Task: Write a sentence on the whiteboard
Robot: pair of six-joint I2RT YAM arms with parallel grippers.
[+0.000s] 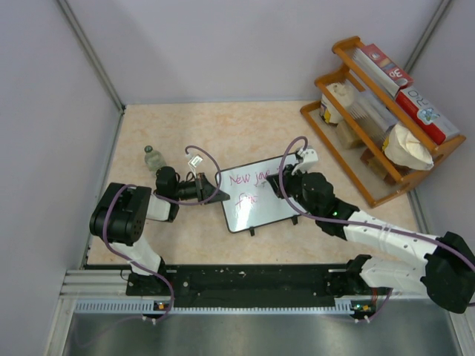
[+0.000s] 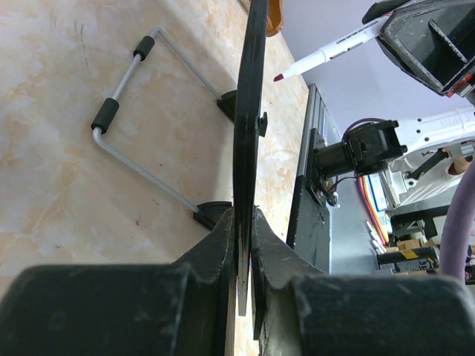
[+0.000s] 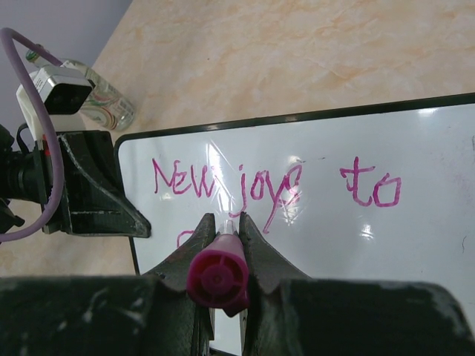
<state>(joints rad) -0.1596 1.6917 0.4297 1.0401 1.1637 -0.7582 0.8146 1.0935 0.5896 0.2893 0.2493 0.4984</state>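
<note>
Table [image 1: 297, 126]: the whiteboard [image 1: 260, 211] is propped at its centre, between the arms. The board's left edge is clamped by the left end effector [image 2: 243, 222]. A pink marker [image 3: 217, 276] is gripped by the right end effector [image 3: 226, 222], held just off the written sentence [image 3: 260, 185], which reads "New joys to" with a second line begun below.
</note>
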